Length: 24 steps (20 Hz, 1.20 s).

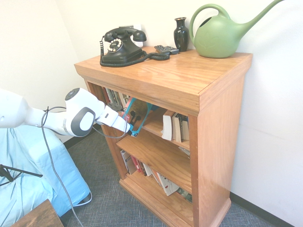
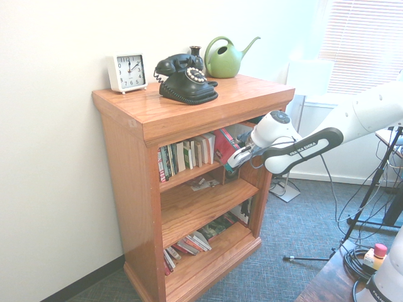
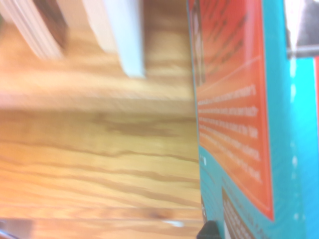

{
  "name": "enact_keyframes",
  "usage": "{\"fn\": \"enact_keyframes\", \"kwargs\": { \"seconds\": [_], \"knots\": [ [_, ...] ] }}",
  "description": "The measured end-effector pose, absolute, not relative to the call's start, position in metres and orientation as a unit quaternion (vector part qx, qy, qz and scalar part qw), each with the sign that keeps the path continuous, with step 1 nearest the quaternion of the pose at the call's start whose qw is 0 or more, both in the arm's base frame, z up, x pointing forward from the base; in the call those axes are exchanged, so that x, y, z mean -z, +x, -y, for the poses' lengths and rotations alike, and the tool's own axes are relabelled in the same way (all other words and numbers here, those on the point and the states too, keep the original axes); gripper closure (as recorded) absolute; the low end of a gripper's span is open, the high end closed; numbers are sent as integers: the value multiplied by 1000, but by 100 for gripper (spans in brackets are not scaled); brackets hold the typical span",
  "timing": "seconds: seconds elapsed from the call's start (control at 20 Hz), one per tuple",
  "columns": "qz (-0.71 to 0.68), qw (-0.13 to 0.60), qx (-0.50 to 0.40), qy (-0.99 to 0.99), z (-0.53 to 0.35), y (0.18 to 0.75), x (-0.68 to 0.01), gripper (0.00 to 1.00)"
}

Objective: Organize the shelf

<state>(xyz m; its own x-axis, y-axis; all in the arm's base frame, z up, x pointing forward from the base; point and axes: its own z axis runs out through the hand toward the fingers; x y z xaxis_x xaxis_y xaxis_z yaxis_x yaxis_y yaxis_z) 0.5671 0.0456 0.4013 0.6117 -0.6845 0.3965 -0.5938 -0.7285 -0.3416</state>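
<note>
Orange-brown oak shelf (image 1: 189, 85); thick overhang top

Ext cams flank shelf (image 1: 189, 90); wrist cam close.

Orange-brown wooden shelf (image 1: 189, 78): oak-like grain, smooth satin finish with soft sheen on top. Black rotary telephone (image 1: 120, 45): glossy, hard plastic by the look, coiled cord. Green watering can (image 1: 220, 33): matt plastic. Small dark vase (image 1: 181, 33): glossy, possibly glazed ceramic. Teal-and-red paperback book (image 3: 249, 124): smooth printed paper cover. White robot gripper (image 1: 127, 126): smooth plastic casing. Grey carpet floor (image 1: 109, 203): rough weave.
</note>
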Motion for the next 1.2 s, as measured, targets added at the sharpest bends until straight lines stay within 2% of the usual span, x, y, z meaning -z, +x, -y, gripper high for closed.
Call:
{"fn": "enact_keyframes", "kwargs": {
  "seconds": [0.45, 0.5, 1.2],
  "knots": [
    [-358, 94, 251, -895, -40, 596, -412, 100],
    [-356, 94, 251, -896, -41, 599, -413, 0],
    [-336, 88, 260, -901, -49, 617, -420, 0]
  ]
}}
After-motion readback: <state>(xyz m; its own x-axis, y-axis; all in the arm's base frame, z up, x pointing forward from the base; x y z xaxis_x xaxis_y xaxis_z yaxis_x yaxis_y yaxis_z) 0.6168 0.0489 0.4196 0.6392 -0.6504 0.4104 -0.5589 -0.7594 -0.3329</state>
